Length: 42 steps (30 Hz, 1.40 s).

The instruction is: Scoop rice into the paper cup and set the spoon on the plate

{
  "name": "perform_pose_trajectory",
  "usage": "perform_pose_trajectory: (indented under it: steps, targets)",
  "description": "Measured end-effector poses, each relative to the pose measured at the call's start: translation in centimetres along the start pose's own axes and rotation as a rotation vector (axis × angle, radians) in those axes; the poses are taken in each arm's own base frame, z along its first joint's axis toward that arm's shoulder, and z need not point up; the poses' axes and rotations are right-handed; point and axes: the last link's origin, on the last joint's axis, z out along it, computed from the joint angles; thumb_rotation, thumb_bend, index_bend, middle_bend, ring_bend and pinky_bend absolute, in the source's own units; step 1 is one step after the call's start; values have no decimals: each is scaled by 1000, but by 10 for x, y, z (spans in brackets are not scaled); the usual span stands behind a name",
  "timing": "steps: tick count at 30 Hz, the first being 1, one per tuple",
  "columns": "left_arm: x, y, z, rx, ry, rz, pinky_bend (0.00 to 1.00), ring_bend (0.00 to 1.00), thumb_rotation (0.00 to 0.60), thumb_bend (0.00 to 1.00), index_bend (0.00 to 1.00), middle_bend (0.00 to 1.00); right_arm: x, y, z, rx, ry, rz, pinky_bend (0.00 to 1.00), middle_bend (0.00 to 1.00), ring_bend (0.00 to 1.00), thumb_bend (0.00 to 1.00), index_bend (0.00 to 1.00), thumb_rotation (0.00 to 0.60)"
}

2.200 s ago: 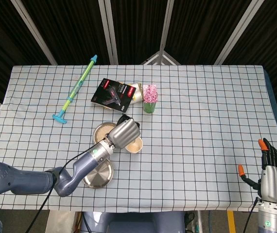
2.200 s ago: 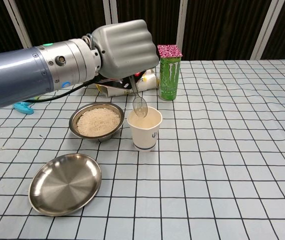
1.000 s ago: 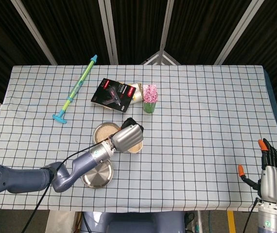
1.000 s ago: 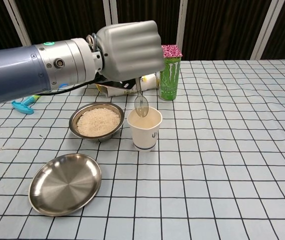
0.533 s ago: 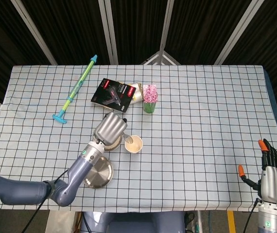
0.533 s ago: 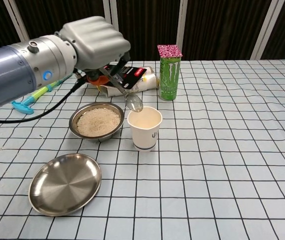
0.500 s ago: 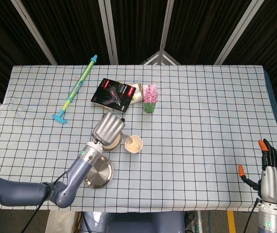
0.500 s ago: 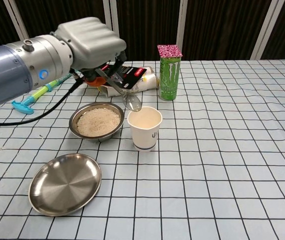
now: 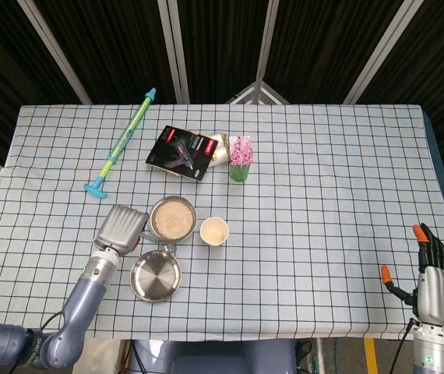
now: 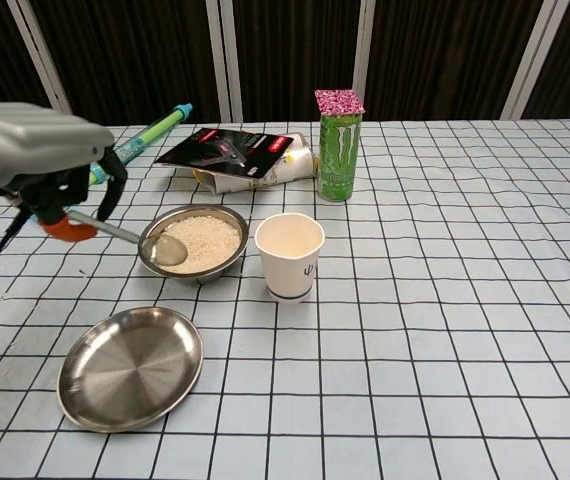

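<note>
A steel bowl of rice sits left of the white paper cup. In front of the bowl lies a bare steel plate. My left hand is left of the bowl and grips the handle of a clear plastic spoon. The spoon slants down to the right, its scoop in front of the bowl, above the gap between bowl and plate. My right hand hangs at the table's near right corner, fingers spread, holding nothing.
Behind the cup stands a green can with a pink lid. A black box lies behind the bowl. A long green-blue syringe toy lies at the far left. Checked cloth covers the table.
My left hand has swung from above the cup down and to the left, past the rice bowl. The spoon went with it; its scoop now hangs in front of the bowl.
</note>
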Motion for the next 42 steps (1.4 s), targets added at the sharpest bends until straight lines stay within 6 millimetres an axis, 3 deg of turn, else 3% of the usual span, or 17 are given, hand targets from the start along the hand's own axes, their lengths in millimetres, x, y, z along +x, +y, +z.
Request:
perform_pose_trajectory:
  steps: [6,16,25,33,37,40,42]
  targets:
    - [-30,-12,-6,27,-92,-26,1000,1000,600,420,676,958,0,0,0,-4,0,2,0,0,0,383,17,600]
    - [-61,2,-5,4,-175,-38,1000,992,600,361,632,945,0,0,0,-4,0,3,0,0,0,383,17,600]
    - [-67,10,-3,-2,-184,-25,1000,990,600,173,563,941,0,0,-1,-2,1,3,0,0,0,383,17,600]
    - [-58,1,-4,13,-144,-85,1000,962,600,166,518,910,0,0,-1,-2,3,3,0,0,0,383,17,600]
    - [-49,-10,-8,17,-72,-140,948,850,600,165,425,784,0,0,-1,-3,2,4,0,0,0,383,17,600]
    - [-42,-22,-14,23,4,-173,802,667,600,163,319,580,0,0,-1,-2,2,2,0,0,0,383,17,600]
    - [-39,-31,-20,27,57,-194,655,484,600,160,209,376,0,0,-2,-5,1,2,0,0,0,383,17,600]
